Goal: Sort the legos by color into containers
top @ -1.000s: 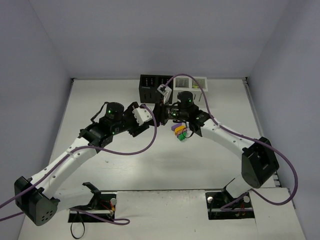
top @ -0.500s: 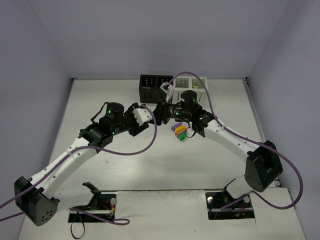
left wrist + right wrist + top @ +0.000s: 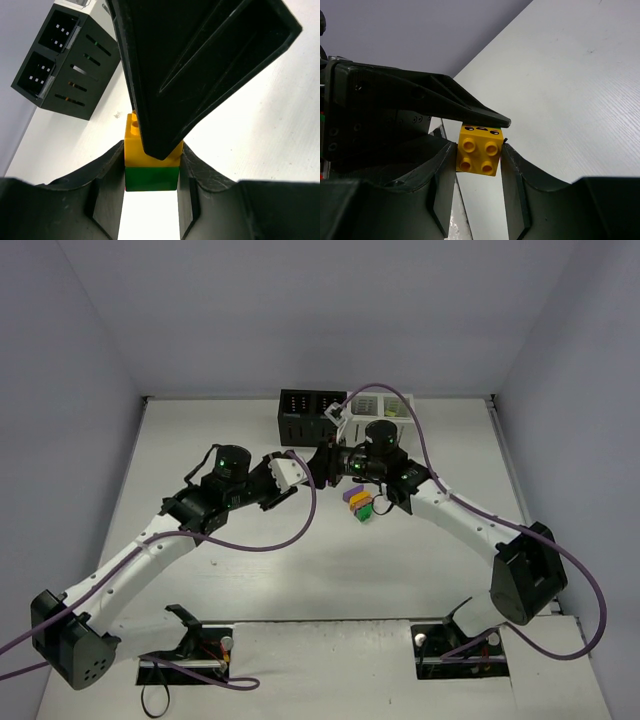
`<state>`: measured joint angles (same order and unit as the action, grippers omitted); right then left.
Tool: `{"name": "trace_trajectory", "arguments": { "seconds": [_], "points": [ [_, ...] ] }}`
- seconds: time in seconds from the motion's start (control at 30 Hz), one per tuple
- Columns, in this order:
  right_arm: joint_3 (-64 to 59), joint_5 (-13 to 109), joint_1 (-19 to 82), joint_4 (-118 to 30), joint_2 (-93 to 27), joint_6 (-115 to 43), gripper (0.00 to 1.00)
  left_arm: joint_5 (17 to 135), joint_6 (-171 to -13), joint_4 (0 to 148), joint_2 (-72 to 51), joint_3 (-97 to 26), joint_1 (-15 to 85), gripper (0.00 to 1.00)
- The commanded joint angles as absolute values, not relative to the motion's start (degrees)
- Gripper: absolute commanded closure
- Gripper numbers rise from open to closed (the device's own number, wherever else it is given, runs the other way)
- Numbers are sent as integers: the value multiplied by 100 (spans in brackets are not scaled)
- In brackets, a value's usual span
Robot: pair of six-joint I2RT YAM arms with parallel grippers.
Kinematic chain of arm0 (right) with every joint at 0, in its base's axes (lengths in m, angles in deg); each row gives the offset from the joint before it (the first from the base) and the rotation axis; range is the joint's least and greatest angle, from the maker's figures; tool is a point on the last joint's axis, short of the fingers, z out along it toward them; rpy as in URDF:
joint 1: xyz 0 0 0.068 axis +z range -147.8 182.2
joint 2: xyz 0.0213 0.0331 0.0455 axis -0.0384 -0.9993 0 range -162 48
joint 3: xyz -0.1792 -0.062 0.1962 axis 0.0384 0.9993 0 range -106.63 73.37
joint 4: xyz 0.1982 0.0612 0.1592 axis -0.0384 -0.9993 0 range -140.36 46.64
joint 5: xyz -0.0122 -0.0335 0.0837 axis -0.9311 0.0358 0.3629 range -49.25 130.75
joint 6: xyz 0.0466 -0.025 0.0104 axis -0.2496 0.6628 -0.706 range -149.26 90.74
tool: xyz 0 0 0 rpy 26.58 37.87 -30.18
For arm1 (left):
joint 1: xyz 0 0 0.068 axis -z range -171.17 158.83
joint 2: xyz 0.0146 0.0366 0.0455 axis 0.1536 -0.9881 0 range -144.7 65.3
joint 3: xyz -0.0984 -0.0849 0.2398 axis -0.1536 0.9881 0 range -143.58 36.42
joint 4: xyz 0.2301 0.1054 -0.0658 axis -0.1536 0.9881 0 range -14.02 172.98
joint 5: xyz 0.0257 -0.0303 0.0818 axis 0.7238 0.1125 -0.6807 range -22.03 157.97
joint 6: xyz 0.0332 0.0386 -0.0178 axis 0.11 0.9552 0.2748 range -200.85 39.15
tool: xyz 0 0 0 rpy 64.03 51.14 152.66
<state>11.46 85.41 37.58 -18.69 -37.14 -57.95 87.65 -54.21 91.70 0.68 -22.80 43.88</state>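
My two grippers meet in mid-air in front of the bins. A yellow brick (image 3: 136,145) joined to a dark green brick (image 3: 151,179) sits between them. My left gripper (image 3: 152,167) is shut on this pair, its fingers against both bricks. My right gripper (image 3: 479,159) is shut on the yellow brick (image 3: 479,156), whose four studs face its camera. In the top view the left gripper (image 3: 312,470) and right gripper (image 3: 328,463) touch tip to tip. A small pile of purple, orange and green legos (image 3: 358,502) lies on the table below the right wrist. The black bins (image 3: 300,412) and white bins (image 3: 382,406) stand in a row behind.
The black bins also show at the upper left of the left wrist view (image 3: 60,60), with slotted sides. The white table (image 3: 300,560) is walled by grey panels on the left, right and back. Purple cables loop over both arms.
Both arms have shifted slightly, still joined at the brick pair. The pile of legos has not moved.
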Motion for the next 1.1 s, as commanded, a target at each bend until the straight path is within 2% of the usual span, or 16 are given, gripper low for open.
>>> {"name": "trace_trajectory", "arguments": {
  "seconds": [0.0,0.2,0.53,0.73,0.9,1.07],
  "points": [
    [1158,8680,3482,-1523,-3321,-5739,100,8757,-5360,9022,79,-2510,4346,82],
    [1097,8671,3077,-1610,-3216,-5642,100,8783,-5369,9074,35,-2546,4346,88],
    [737,8531,2611,-1848,-3409,-5317,100,8766,-5378,9092,-18,-2546,4346,88],
    [-36,8329,2593,-1971,-4207,-4729,100,8441,-5465,8969,43,-2510,4329,88],
    [-1185,8170,2602,-2015,-5279,-4307,100,7853,-5789,8627,70,-2423,4241,89],
    [-2338,8039,2593,-2024,-6369,-3937,100,7807,-6159,8468,-106,-2519,3969,88]
  ]
}}
